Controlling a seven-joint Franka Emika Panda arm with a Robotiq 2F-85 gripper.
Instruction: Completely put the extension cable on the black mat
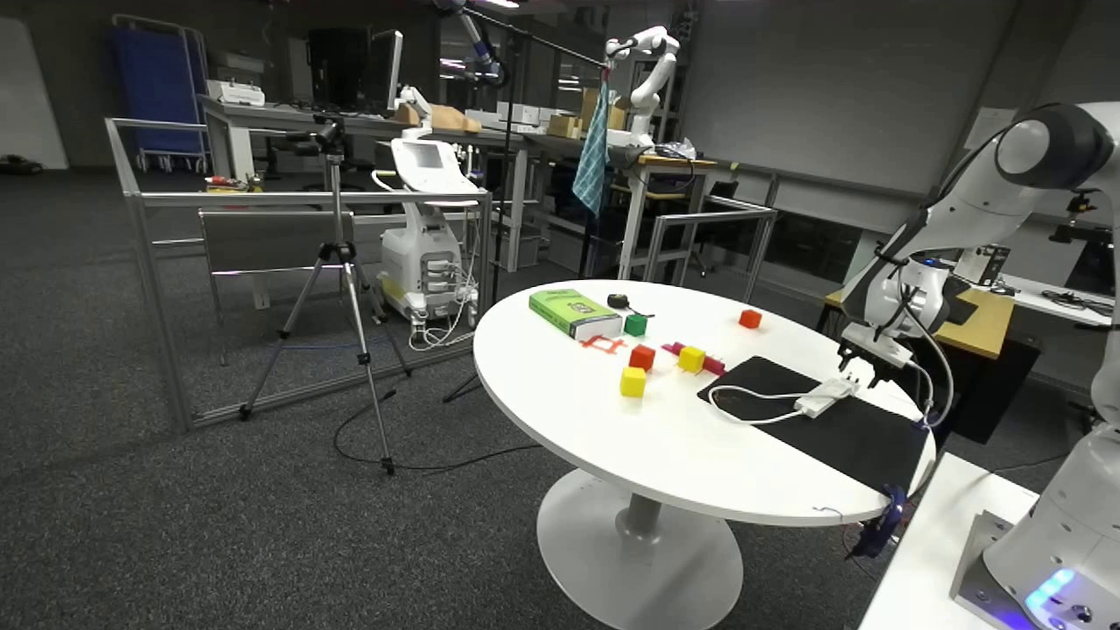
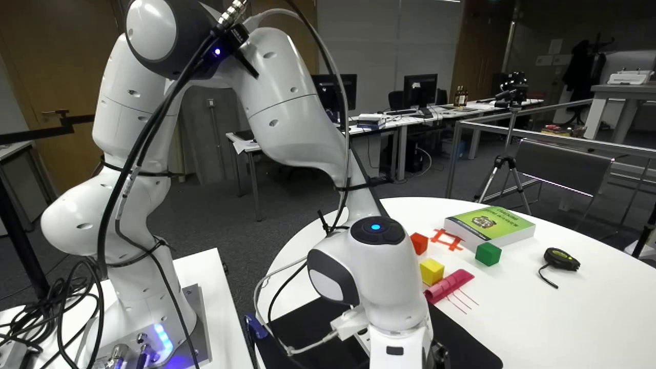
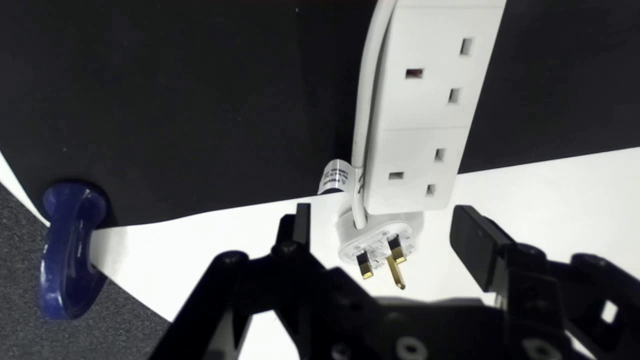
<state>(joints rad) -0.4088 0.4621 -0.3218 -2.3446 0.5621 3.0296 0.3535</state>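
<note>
The extension cable (image 1: 822,398) is a white power strip lying across the black mat (image 1: 875,442). In the wrist view the strip (image 3: 425,115) crosses the mat's edge (image 3: 200,100). Its near end and the plug with brass pins (image 3: 380,242) lie over the white table beyond the mat. In an exterior view its cord loops to the mat's opposite edge. My gripper (image 3: 385,232) is open, with the plug between its fingers in the picture and no visible contact. The gripper (image 1: 862,366) is above the strip's plug end. In an exterior view the arm hides most of the strip (image 2: 363,338).
A blue clamp (image 3: 70,250) sits at the table edge by a mat corner. Red (image 1: 642,357), yellow (image 1: 691,359) and green (image 1: 635,325) blocks, a pink piece (image 1: 713,363), a green book (image 1: 573,313) and a tape measure (image 1: 618,301) lie on the round table (image 1: 569,394).
</note>
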